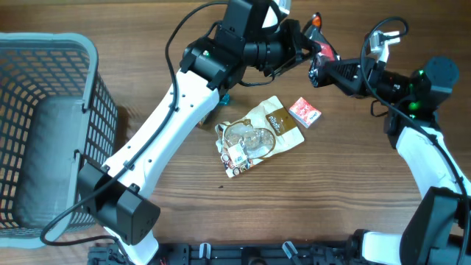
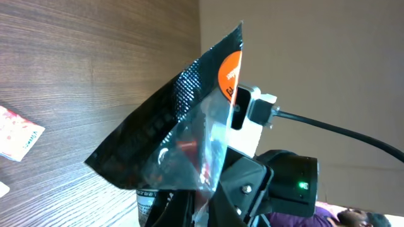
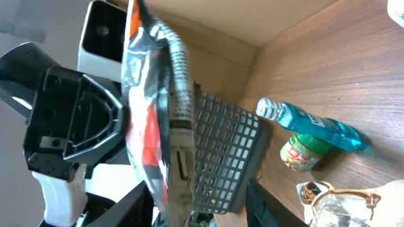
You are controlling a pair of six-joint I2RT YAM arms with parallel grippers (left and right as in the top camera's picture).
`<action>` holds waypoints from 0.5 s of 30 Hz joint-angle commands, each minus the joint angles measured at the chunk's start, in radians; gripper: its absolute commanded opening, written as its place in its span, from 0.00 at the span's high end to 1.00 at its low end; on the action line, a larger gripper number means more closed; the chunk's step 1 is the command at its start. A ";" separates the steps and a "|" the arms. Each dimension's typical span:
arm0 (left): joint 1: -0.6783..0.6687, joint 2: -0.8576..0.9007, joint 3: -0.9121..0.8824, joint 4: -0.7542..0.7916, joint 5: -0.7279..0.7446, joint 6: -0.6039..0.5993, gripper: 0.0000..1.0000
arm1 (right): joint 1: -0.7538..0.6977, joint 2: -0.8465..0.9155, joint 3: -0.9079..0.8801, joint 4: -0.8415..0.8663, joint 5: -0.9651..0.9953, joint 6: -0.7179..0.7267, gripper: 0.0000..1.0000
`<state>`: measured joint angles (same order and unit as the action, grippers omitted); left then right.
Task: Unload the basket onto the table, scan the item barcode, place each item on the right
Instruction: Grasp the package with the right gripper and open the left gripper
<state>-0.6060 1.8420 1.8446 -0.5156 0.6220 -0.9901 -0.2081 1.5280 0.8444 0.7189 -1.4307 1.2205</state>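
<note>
Landmark: the grey basket (image 1: 44, 125) at one end of the table
Task's thing: a shiny black and orange snack bag (image 2: 183, 126), held up in the air, well away from the basket
Left claw (image 1: 305, 46): closed tight on the bottom of the snack bag
Right claw (image 1: 318, 70): at the bag; how wide its fingers are, I cannot tell
Right claw's place: just beside the bag, on the side far from the basket
Step now: I think the bag is being handed from the left claw to the right claw
Next move: close the right claw on the bag, then open the left claw; I cannot see the barcode
Left on table: a brown pouch (image 1: 257, 136) and a small red pack (image 1: 305, 112)
</note>
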 commanded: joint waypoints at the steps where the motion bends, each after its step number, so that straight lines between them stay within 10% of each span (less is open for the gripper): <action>1: -0.007 -0.004 0.008 0.010 0.040 -0.013 0.96 | 0.004 0.019 0.012 0.011 0.038 -0.026 0.61; 15: -0.008 -0.004 0.008 -0.004 0.040 -0.013 0.96 | 0.004 0.019 0.012 0.181 0.058 0.043 0.71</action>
<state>-0.6079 1.8420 1.8446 -0.5228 0.6281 -0.9939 -0.2081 1.5326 0.8444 0.8913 -1.4036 1.2552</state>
